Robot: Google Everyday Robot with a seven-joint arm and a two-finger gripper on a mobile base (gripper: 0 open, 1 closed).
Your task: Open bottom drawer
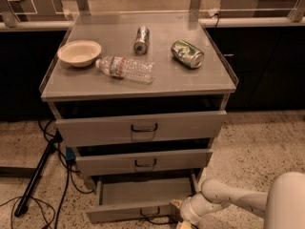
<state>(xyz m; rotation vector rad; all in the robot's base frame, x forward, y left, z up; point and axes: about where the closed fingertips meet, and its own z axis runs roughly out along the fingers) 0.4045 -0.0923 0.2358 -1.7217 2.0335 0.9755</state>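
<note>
The bottom drawer (125,213) is the lowest grey drawer of the cabinet. It stands pulled out, its empty inside showing, with its small dark loop handle (149,212) on the front. My gripper (178,213) is at the drawer's front right corner, just right of the handle, at the end of my white arm (228,199) coming in from the lower right. The top drawer (143,127) and middle drawer (143,162) also stand slightly out.
On the cabinet top lie a cream bowl (79,52), a plastic water bottle (125,68), a silver can (141,40) and a green can (187,53). A black stand leg (35,175) and cables (62,175) lie on the floor at left.
</note>
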